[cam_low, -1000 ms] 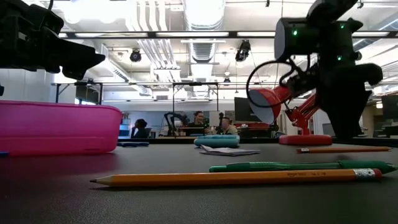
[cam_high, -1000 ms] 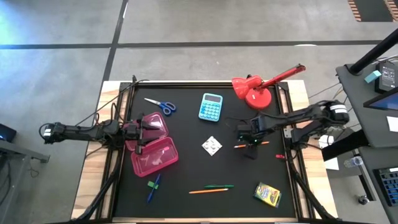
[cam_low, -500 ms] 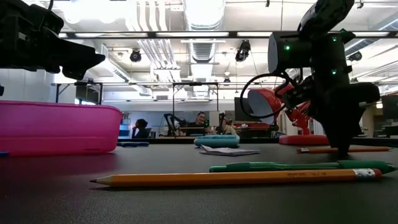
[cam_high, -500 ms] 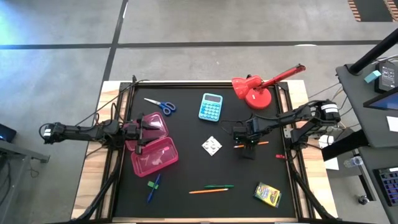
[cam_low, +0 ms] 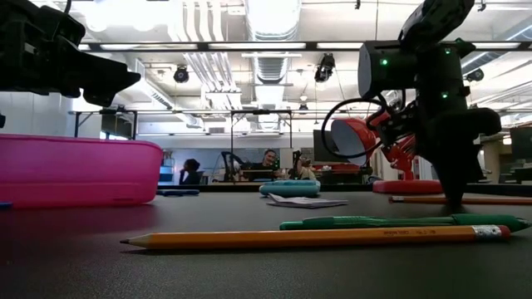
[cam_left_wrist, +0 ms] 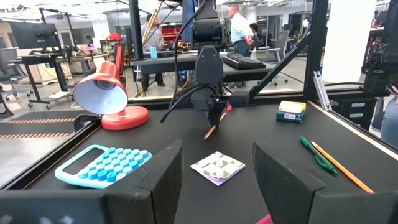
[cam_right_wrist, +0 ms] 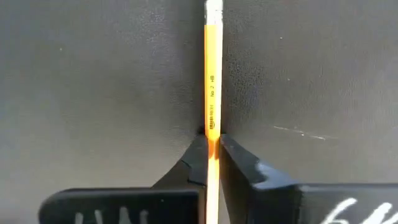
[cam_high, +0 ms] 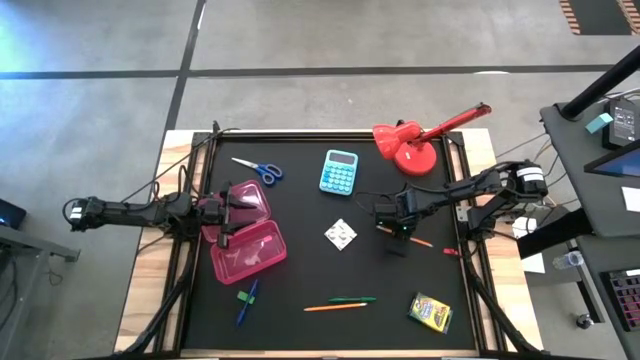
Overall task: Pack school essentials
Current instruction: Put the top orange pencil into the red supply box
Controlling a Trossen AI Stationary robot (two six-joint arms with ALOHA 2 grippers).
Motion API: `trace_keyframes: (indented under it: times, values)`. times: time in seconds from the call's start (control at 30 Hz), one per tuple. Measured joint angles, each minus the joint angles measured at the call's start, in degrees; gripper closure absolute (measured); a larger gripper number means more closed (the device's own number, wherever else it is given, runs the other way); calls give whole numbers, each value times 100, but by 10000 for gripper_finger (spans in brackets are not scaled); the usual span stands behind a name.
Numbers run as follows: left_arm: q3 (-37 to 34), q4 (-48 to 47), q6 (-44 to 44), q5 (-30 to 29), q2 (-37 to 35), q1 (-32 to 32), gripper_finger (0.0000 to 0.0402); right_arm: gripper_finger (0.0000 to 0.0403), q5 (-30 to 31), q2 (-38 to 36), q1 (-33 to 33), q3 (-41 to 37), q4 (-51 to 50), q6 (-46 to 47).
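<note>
An orange pencil (cam_high: 420,240) lies on the black mat right of the middle, and my right gripper (cam_high: 398,228) stands over it, shut on it. My left gripper (cam_high: 228,215) hangs open over the open pink box (cam_high: 252,252) at the left, touching nothing. Also on the mat lie blue-handled scissors (cam_high: 258,168), a white patterned square (cam_high: 340,234), a green pen with a second orange pencil (cam_high: 340,301), blue and green markers (cam_high: 245,296) and a crayon box (cam_high: 430,311). My right gripper pinches the orange pencil's shaft (cam_right_wrist: 212,127) between its two fingertips, roughly at mid-length. The fingers come from above, pointing down, and lie across the pencil. The pencil rests flat on the mat (cam_low: 490,199), its eraser end (cam_right_wrist: 213,7) free.
A light-blue calculator (cam_high: 339,172) and a red desk lamp (cam_high: 415,145) stand at the far side of the mat. Bare mat lies between the white square and the pink box. People sit in the room beyond the table.
My right gripper has come down onto the orange pencil and shut on it. The pencil has swivelled a little on the mat as the fingers closed.
</note>
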Motion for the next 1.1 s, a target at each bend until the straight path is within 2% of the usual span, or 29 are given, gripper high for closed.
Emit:
trace_keyframes:
  times: [0.23, 0.4, 0.53, 0.63, 0.8, 1.0, 1.1]
  values:
    - [0, 0, 0, 0, 0, -2, 226, 389, -265, -342, -3, 98, -87, 584]
    - [0, 0, 0, 1, 0, -1, 226, 389, -292, -1014, 22, 355, 49, 1240]
    - [0, 2, 0, 0, 0, 1, 226, 389, -209, -1541, 147, 446, 787, 1870]
    - [0, 73, -1, -100, 3, -1, 226, 390, 160, -1836, 314, 494, 1618, 2142]
    - [0, 780, -7, -244, -4, -1, 226, 390, 1085, -1976, 668, 498, 3044, 2337]
    - [0, 2278, -18, -195, 48, 1, 226, 390, 2122, -1640, 1063, 498, 4321, 2188]
    - [0, 2673, -88, -89, 107, -2, 226, 390, 2471, -1396, 1162, 498, 4892, 2015]
